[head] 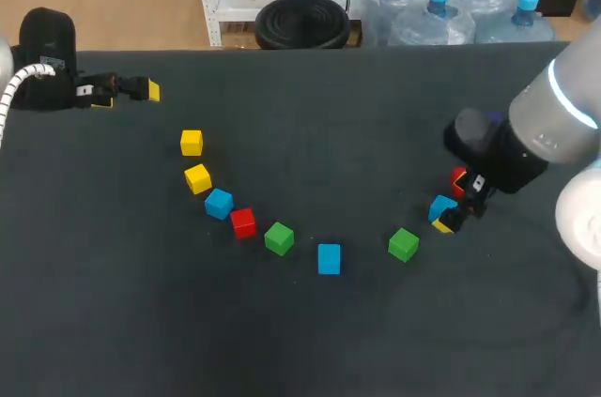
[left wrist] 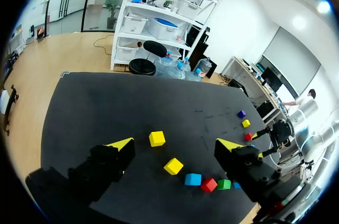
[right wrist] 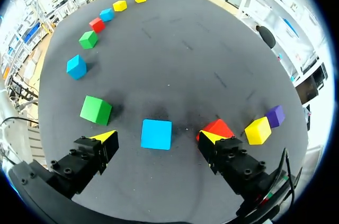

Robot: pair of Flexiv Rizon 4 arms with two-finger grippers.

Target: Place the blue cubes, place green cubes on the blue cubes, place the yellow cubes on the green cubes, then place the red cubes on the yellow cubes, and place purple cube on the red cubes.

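Right gripper [right wrist: 157, 138] gapes around a blue cube [right wrist: 157, 133]; left gripper [head: 128, 97], released, sits near the far table [head: 282, 53] edge.

Dark charcoal table [head: 310, 106], matte top spreading across the whole head view, its far edge running straight along twelve o'clock, near side carrying on past six o'clock, faint pale scuff marks [right wrist: 184, 44] scattered over its middle
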